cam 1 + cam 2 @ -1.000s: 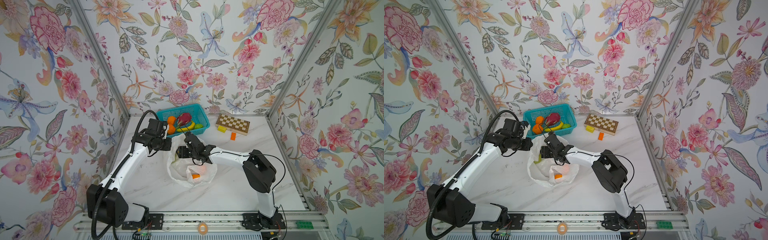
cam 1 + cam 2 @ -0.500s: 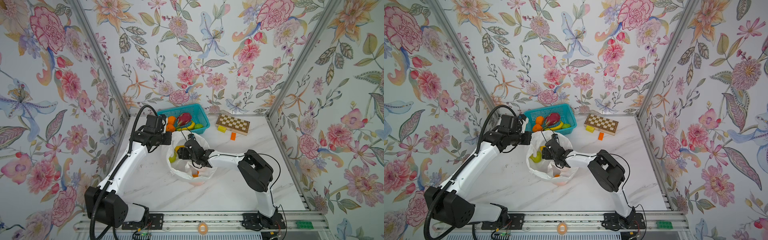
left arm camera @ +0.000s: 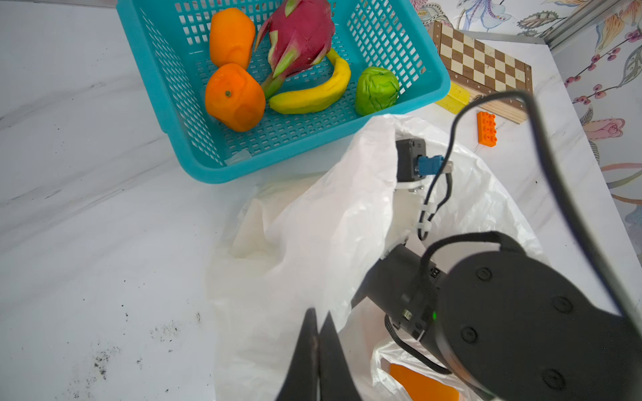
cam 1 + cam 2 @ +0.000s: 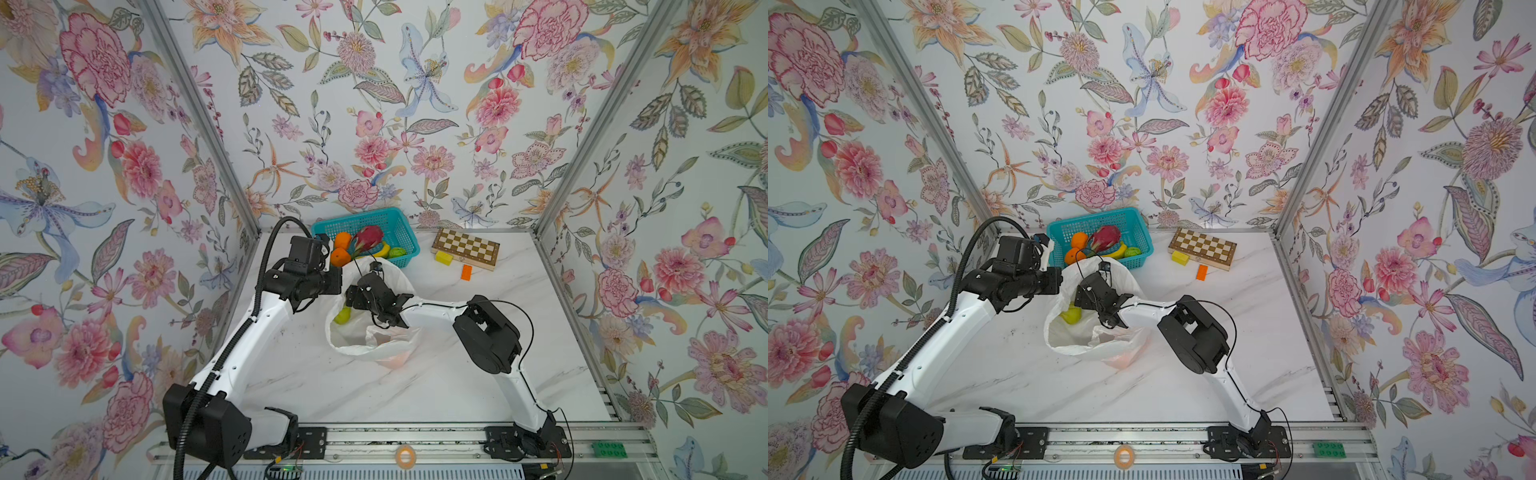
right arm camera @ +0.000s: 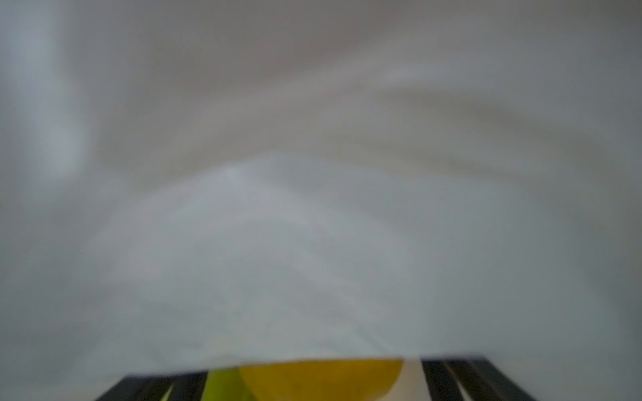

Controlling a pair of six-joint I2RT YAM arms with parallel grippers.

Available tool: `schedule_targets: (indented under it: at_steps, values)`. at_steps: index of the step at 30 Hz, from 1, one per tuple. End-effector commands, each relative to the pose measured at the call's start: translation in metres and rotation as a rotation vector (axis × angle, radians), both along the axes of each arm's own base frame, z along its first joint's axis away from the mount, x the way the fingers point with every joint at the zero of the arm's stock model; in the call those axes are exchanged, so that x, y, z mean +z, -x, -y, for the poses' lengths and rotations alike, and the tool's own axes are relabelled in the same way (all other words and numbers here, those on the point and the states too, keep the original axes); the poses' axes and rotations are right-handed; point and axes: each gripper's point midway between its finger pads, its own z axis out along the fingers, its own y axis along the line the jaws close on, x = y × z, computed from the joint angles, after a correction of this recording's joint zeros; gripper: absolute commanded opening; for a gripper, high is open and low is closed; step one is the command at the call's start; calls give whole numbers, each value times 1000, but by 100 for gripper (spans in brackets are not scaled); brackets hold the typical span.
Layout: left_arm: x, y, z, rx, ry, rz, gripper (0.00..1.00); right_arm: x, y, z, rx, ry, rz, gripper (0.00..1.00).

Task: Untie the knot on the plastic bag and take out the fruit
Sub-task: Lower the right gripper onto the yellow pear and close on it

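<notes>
Right wrist: blurred plastic bag (image 5: 312, 208); right end effector (image 5: 312, 376) spread, left end effector (image 3: 317, 321) pinching it.

chessboard (image 4: 465, 248), yellow block (image 4: 444, 258), orange brick (image 4: 466, 272) near teal basket (image 4: 357, 220).

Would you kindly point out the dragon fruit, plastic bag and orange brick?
dragon fruit (image 3: 305, 31), left wrist view, magenta body.
plastic bag (image 3: 312, 236), left wrist view, raised wall.
orange brick (image 3: 486, 128), left wrist view, studded top.
</notes>
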Motion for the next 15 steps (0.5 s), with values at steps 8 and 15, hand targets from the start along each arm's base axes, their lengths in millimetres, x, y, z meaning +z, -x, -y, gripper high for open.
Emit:
schedule_targets:
  at_steps: [8,15]
  values:
    - [1,3,-5,14,5,15,0,-20,-7,7,-35,-3,-71,63]
    - [-2,-3,-3,16,9,14,4,12,4,9,10,-66,-50,48]
